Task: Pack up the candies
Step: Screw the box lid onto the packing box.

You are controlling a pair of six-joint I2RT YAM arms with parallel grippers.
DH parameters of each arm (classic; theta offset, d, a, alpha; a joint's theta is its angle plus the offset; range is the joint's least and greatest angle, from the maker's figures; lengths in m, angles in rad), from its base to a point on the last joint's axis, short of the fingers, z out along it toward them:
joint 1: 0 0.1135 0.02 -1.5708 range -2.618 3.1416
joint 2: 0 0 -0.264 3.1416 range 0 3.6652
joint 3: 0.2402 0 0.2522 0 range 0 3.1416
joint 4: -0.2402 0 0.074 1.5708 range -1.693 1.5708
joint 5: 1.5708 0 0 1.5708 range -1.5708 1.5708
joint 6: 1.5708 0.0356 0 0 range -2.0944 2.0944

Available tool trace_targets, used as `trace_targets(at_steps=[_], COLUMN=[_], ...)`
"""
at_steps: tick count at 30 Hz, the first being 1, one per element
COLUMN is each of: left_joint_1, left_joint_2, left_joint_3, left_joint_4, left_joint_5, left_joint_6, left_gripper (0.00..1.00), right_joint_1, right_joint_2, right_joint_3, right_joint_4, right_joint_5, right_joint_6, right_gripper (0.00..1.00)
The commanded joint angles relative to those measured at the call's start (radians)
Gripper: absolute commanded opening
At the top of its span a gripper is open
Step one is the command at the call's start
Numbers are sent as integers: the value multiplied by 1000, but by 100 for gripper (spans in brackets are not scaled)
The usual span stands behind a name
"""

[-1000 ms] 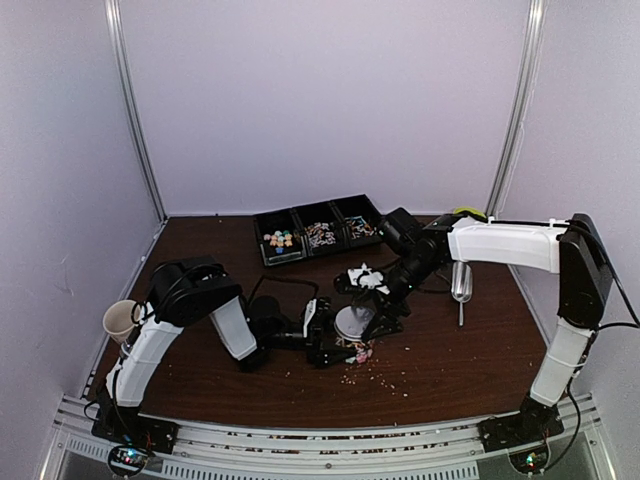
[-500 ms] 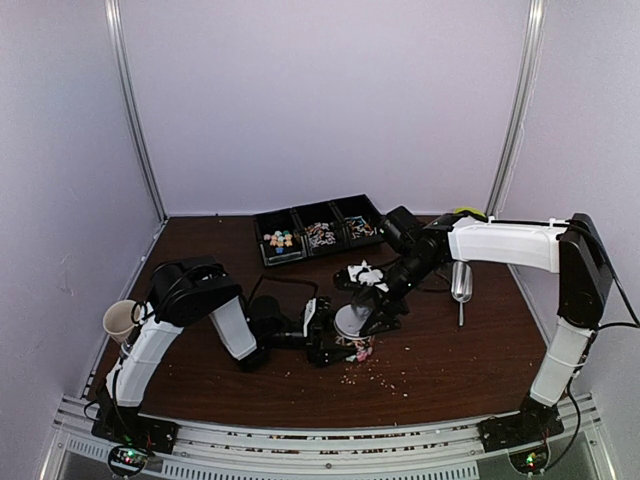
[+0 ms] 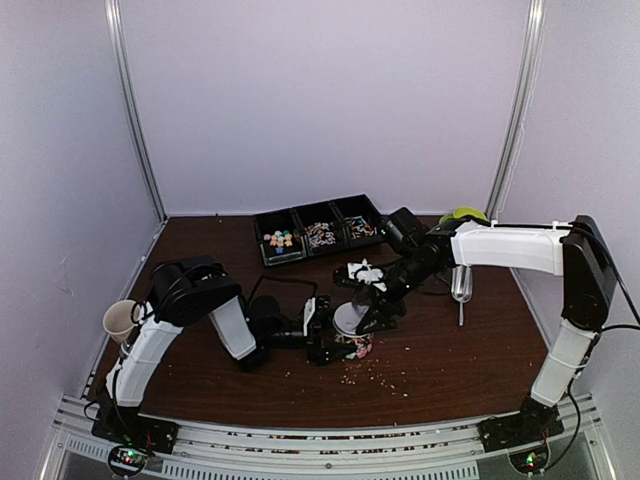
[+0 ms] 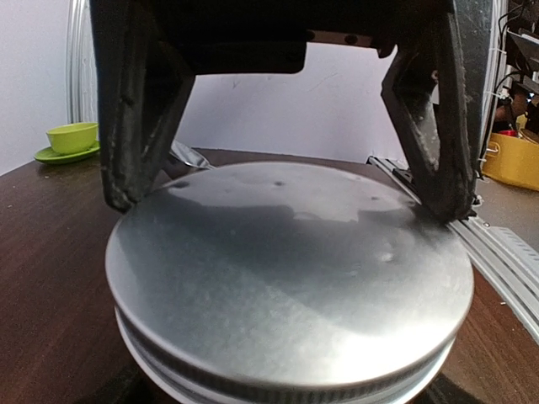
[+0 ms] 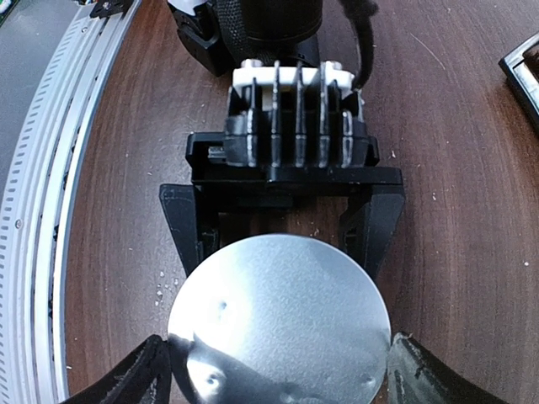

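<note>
My left claw [image 4: 282, 198] grasped the round jar [image 3: 352, 345] from the side, just beneath its flat silver metal lid [image 5: 278, 311], I judged to stop it turning. My right claw [image 5: 282, 370] straddled that lid from above, fingertips at its rim, presumably to screw it down. It was clenched on the lid. Only the top view showed the pastel candies [image 3: 279, 239], well beyond both claws in the black three-compartment tray [image 3: 262, 215], plus what seemed to be coloured pieces in the jar.

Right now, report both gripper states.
Left gripper: closed on the jar.
Right gripper: closed on the lid.
</note>
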Motion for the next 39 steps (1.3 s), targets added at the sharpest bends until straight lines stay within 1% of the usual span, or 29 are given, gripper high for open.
trace_targets(at_steps=[1,6,10,16,22,26,28,30,33,37,39], left_joint_1=[-2,4,7,7,7,7,7,7,7,7,7], left_joint_2=[82,78,69,54,41,36,37,36,38,44,52], left_joint_3=[-49,-57,-76,-100,-126,-136,-136,-135,-132,-119,-114], left_joint_4=[-29,-29,-29,-31,-31,-31,-36,-38,-37,-32,-16], left_joint_5=[-58,-103,-165,-232,-302,-332,-336,-333,-306,-245,-213], left_joint_6=[8,4,7,19,32,35,35,36,35,32,24], left_gripper=[81,82,82,82,82,82,82,82,83,84,84], right_joint_1=[23,28,48,75,99,118,133,143,142,128,106], right_joint_2=[-26,-54,-69,-100,-96,-84,-78,-84,-114,-175,-206], right_joint_3=[-65,-122,-163,-216,-217,-208,-200,-193,-194,-182,-187], right_joint_4=[81,178,249,384,424,434,439,436,430,382,372], right_joint_5=[46,115,176,286,428,495,506,517,506,490,450], right_joint_6=[90,222,331,546,758,855,869,862,795,635,554], right_gripper=[81,83,83,84,84,86,89,100,100,99,99])
